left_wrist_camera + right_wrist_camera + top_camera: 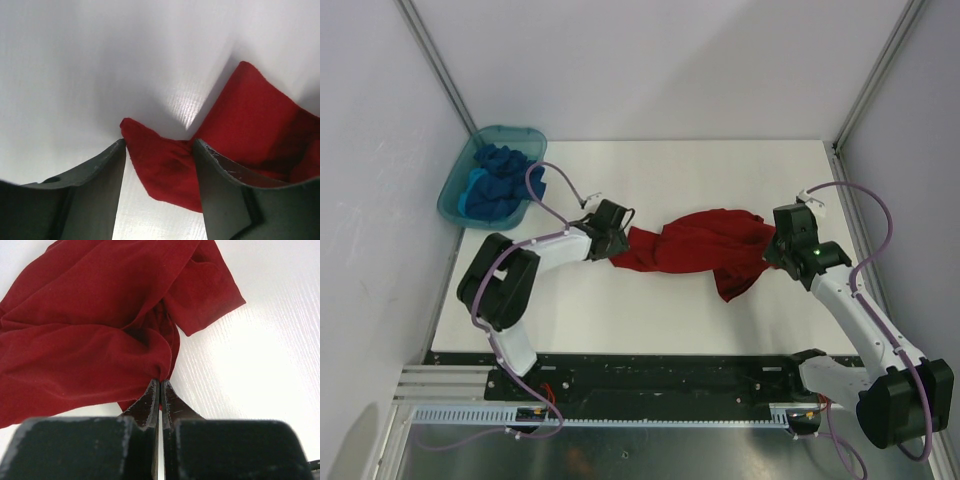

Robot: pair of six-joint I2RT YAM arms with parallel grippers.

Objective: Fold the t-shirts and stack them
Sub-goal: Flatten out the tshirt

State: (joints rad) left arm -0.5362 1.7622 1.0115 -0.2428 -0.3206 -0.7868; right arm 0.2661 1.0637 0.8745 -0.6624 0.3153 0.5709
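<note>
White table (620,320), plain pale walls (670,60), metal corner posts (433,60); even light.

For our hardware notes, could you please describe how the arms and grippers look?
The left arm and right arm have white links, black joint housings and looping lilac cables. The right one shows a green light. Fingers are dark grey, tapered.

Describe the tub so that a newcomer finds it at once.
Start at the white table and go to its far left corner. There sits the tub: translucent teal plastic with crumpled blue shirts inside, the only container in view, while the red shirt stretches mid-table between the two grippers.
</note>
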